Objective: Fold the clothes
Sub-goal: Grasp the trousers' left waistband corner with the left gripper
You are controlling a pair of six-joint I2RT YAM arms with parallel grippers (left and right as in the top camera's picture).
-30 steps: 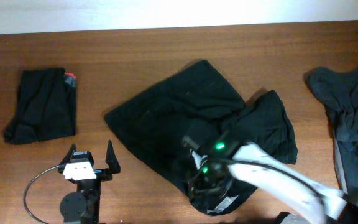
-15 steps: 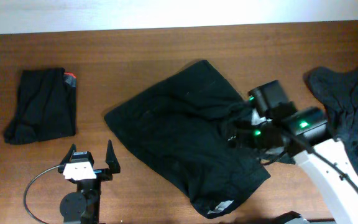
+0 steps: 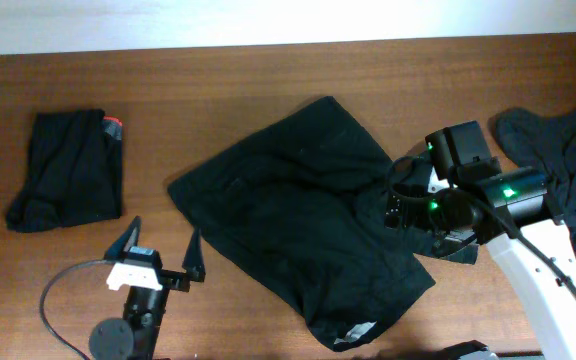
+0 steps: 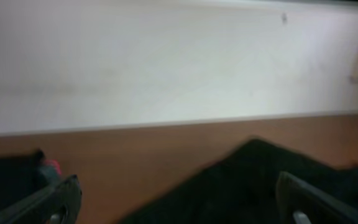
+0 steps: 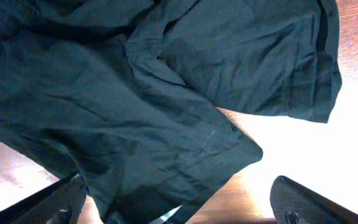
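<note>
Two grippers inspected, both empty. My left gripper (image 3: pixel 164 250) sits nearest, at about seven o'clock on the table (image 3: pixel 228 90), taking twelve as the far wall. Its fingers (image 3: pixel 195 258) stand fully spread, clear of all cloth, with nothing between them. A grey cable (image 3: pixel 53 300) loops at its nine o'clock.

My right gripper (image 3: pixel 400 192) is at roughly three o'clock from the table's centre, over the right edge of the shorts (image 3: pixel 288 220). The wrist view shows its fingers (image 5: pixel 300 202) wide apart and gripping nothing, with black fabric lying below them.

The shorts lie spread and rumpled at the centre, one corner pointing to twelve. A pale strip (image 3: pixel 360 331) shows at their near edge, around five o'clock. A folded dark garment (image 3: pixel 66 180) rests well apart at nine o'clock, with a small red tag (image 3: pixel 114 125) at its far right corner. A loose dark heap (image 3: pixel 568 170) lies at three o'clock by the table's edge, just past my right arm. A white wall (image 4: pixel 166 62) closes the far side.
</note>
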